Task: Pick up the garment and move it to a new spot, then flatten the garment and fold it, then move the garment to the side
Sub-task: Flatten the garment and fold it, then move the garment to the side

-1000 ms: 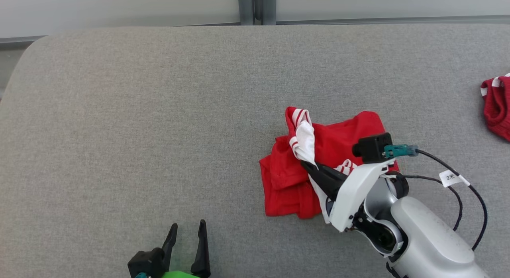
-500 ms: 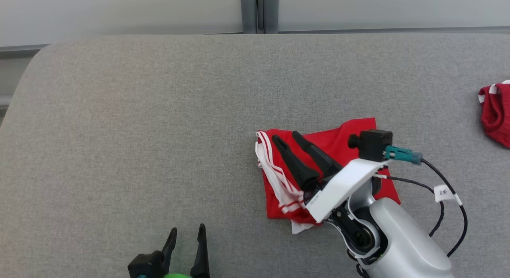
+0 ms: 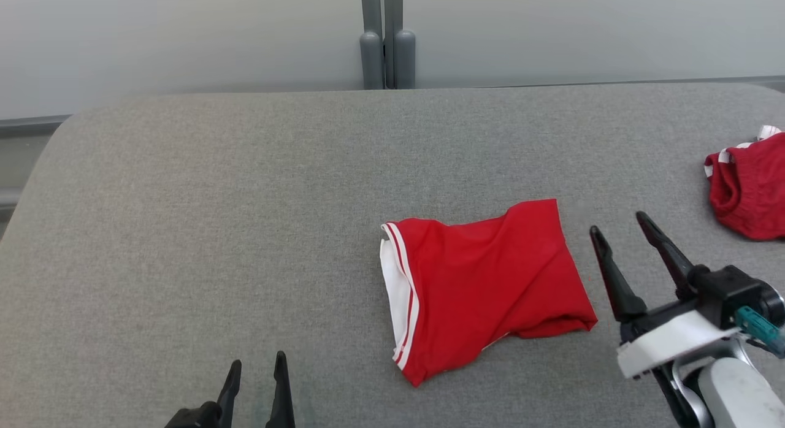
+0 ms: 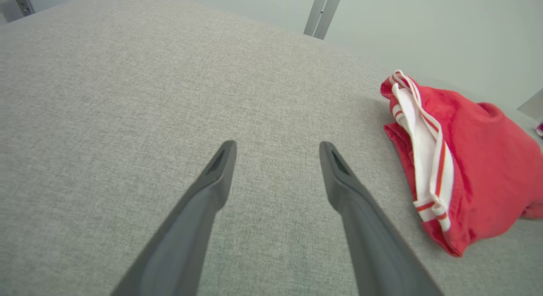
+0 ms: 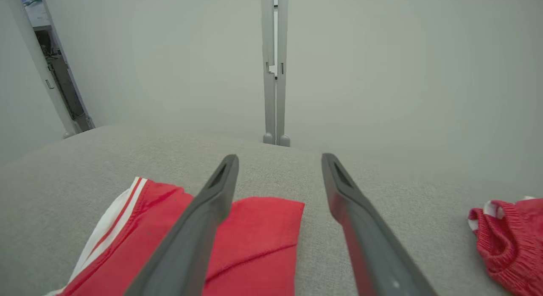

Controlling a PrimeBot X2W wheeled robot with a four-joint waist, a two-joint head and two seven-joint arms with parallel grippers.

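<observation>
Garment (image 3: 484, 281) lies folded, second garment (image 3: 745, 192) apart; left fingers (image 3: 281, 391) and right fingers (image 3: 615, 275) spread, empty.

garment (image 3: 484, 281): red, white hem band w/ red stripes | second garment (image 3: 745, 192): red, white stripes | table (image 3: 214, 232): plain grey weave | left gripper (image 3: 258, 358), right gripper (image 3: 616, 222): black fingers | wall (image 3: 184, 35): pale grey
</observation>
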